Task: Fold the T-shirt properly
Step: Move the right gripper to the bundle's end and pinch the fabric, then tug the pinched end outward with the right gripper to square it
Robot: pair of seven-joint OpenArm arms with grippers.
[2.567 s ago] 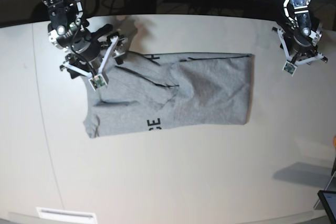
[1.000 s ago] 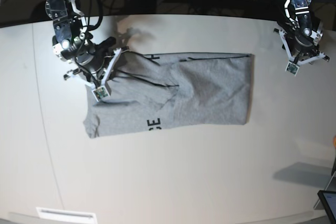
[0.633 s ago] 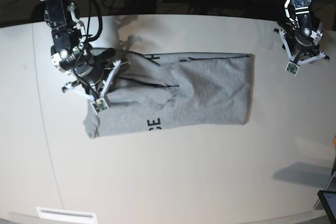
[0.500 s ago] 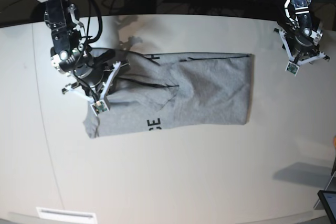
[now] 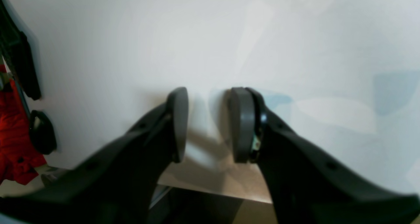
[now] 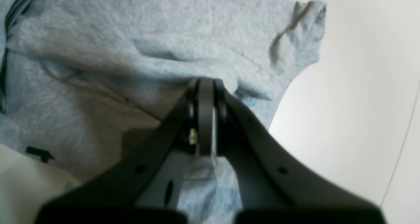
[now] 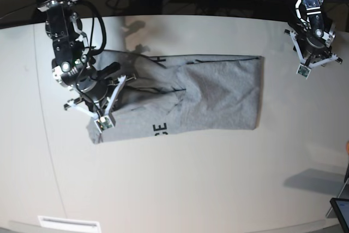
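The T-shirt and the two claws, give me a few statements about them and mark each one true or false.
1. The right claw is shut on a pinch of the T-shirt. True.
2. The left claw holds the shirt's hem. False: its jaws stand apart with nothing between them, over bare table.
3. The T-shirt lies flat and fully spread. False: it is partly folded and rumpled, bunched up near the right claw.
4. Black lettering shows on the grey fabric. True.
5. The left claw hangs off to the side of the shirt, not over it. True.
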